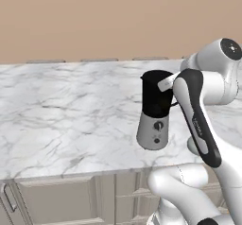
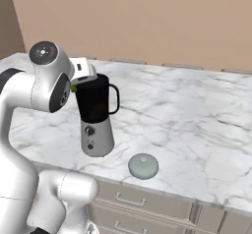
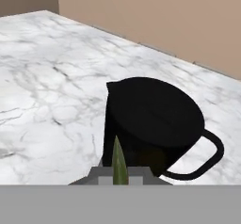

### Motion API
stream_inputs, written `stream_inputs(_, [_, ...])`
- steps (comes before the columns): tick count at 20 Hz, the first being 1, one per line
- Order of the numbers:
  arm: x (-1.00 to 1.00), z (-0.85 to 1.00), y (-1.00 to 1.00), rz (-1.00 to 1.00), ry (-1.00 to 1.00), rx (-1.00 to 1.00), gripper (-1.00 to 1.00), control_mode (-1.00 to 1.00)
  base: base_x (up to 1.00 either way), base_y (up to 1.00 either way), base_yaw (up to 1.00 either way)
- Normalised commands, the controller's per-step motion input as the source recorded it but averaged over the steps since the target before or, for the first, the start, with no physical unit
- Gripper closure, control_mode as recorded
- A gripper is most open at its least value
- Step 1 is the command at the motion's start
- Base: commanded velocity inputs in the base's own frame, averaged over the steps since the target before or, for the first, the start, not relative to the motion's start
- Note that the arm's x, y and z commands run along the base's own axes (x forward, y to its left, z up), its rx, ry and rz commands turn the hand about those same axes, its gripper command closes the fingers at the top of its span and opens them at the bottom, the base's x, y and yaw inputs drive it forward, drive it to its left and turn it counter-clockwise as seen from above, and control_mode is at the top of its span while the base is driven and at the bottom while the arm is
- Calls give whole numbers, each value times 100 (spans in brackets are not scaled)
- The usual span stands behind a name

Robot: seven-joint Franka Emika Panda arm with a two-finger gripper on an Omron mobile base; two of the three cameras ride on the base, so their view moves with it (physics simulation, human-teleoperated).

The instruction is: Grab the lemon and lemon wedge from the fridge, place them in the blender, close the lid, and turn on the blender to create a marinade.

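Note:
The blender (image 1: 155,109) stands on the marble counter, a black open-topped jug (image 3: 155,124) on a silver base with two dark knobs, its handle (image 2: 114,99) to the right. My gripper (image 2: 76,86) hovers at the jug's rim, shut on a thin yellow-green lemon wedge (image 3: 118,164) seen edge-on just above the jug's near edge. In the left base view the hand (image 1: 165,82) sits against the jug's upper right. The pale grey-green lid (image 2: 143,166) lies flat on the counter, in front and right of the blender. The lemon and the fridge are out of view.
The marble counter (image 1: 66,115) runs wide to the left and back to a beige wall (image 1: 94,21). Its front edge lies just before the blender, with drawers (image 2: 128,201) below. My arm's forearm (image 1: 196,120) crosses right of the jug.

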Motion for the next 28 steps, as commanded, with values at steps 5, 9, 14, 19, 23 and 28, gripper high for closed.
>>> stream_inputs(5, [0,0,0,0,0,0,100,100,-1,-48,25])
stream_inputs(9, [0,0,0,0,0,0,100,100,-18,-45,23])
stream_inputs(14, [0,0,0,0,0,0,100,100,-19,-58,21])
stream_inputs(19, [0,0,0,0,0,0,100,100,-7,-71,20])
stream_inputs(23, [0,0,0,0,0,0,100,100,-1,-60,22])
stream_inputs(28, [0,0,0,0,0,0,100,100,-14,-61,24])
